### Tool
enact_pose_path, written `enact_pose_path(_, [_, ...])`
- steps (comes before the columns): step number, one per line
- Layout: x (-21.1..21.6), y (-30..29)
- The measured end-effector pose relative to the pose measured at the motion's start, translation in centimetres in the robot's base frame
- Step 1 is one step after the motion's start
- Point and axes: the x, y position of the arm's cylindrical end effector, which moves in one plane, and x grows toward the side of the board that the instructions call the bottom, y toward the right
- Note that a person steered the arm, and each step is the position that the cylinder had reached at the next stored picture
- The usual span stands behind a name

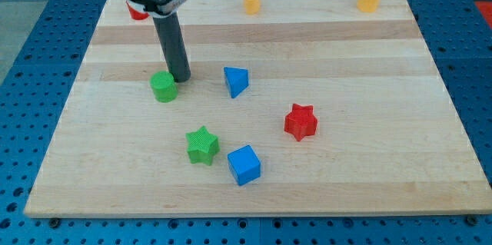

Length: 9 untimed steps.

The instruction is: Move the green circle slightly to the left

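- green circle (163, 87): board's upper-left area
- my tip (181, 80): just beside circle's right edge; bare rod, holds nothing
- blue triangle (236, 81): right of tip, w/ gap
- green star (202, 145), blue cube (244, 164): nr view's bottom

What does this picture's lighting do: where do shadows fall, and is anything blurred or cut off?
Camera view: even, soft light; my tip casts a faint shadow beside the green circle; blocks look sharp; the arm's top is cropped by the frame; the red block is partly hidden behind it.

Green circle (163, 87) — pale striped wooden board (346, 61)
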Motion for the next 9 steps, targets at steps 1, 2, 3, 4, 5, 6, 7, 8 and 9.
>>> enact_pose_path(1, [-0.7, 0.3])
enact_pose_path(2, [1.5, 3.2])
enact_pose_path(3, [3.8, 5.9])
enact_pose_path(4, [4.9, 3.4])
enact_pose_path(5, [2.7, -0.8])
enact_pose_path(6, [-1.5, -2.1])
enact_pose_path(7, [-2.9, -4.4])
enact_pose_path(8, [-2.0, -3.7])
enact_pose_path(9, [-1.9, 0.8])
